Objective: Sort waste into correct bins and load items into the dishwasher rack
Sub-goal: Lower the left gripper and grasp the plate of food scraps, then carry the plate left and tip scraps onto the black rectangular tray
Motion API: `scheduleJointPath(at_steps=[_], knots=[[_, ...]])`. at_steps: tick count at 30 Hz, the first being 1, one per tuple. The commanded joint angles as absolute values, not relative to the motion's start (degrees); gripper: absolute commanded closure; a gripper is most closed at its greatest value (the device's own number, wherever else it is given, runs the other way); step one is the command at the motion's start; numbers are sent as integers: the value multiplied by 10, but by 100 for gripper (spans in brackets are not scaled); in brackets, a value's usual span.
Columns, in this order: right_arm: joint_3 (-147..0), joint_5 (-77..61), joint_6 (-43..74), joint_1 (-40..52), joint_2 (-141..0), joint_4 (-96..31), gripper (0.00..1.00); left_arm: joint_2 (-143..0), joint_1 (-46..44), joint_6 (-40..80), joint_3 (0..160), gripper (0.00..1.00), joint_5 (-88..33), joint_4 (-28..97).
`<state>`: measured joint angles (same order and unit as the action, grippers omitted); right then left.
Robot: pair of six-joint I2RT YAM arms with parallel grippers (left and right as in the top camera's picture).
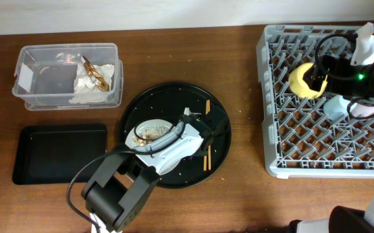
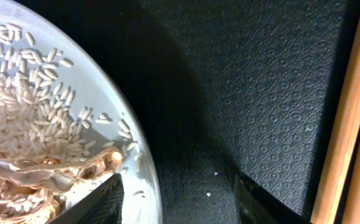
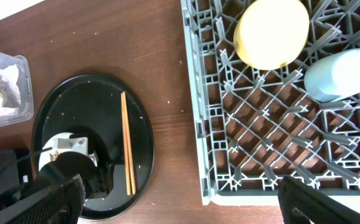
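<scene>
A round grey plate (image 1: pixel 149 131) with white rice and tan scraps (image 2: pixel 37 177) lies on the round black speckled tray (image 1: pixel 174 97). My left gripper (image 1: pixel 186 126) is open and low over it. In the left wrist view its jaws (image 2: pixel 177 186) straddle the plate's rim (image 2: pixel 144 186). The wooden chopsticks (image 1: pixel 206 139) lie on that tray, to the right. My right gripper (image 1: pixel 318 72) is open and empty (image 3: pixel 180 193), high over the rack (image 1: pixel 271 97). The rack holds the yellow bowl (image 1: pixel 303 83), the light-blue cup (image 1: pixel 337 105) and a pink cup (image 1: pixel 370 110) partly under the arm.
The clear tub (image 1: pixel 28 97) at the back left holds a crumpled napkin (image 1: pixel 83 84) and tan scraps (image 1: pixel 96 74). The shallow black tray (image 1: pixel 57 152) sits in front of it. Bare wooden table (image 1: pixel 245 149) lies between the round tray and the rack.
</scene>
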<state>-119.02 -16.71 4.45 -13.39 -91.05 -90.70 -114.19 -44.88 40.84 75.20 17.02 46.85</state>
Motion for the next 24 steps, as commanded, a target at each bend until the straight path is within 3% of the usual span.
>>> scheduleJointPath(at_steps=[1, 7, 9, 12, 13, 14, 24], knots=[[-1188, -160, 43, -130, -914, -907, 2, -1163, -447, 429, 748, 45, 188, 469], [-1188, -160, 43, -130, -914, -907, 2, -1162, -447, 429, 754, 59, 189, 481], [-1188, -160, 43, -130, -914, -907, 2, -1161, -443, 428, 754, 70, 189, 484], [-1188, -160, 43, -130, -914, -907, 2, -1158, -440, 428, 755, 79, 189, 491], [-1188, -160, 43, -130, -914, -907, 2, -1151, -440, 428, 755, 94, 189, 491], [-1188, -160, 43, -130, -914, -907, 2, -1143, -440, 428, 755, 98, 193, 495], [-1188, -160, 43, -131, -914, -907, 2, -1011, -441, 428, 759, 99, 226, 565]])
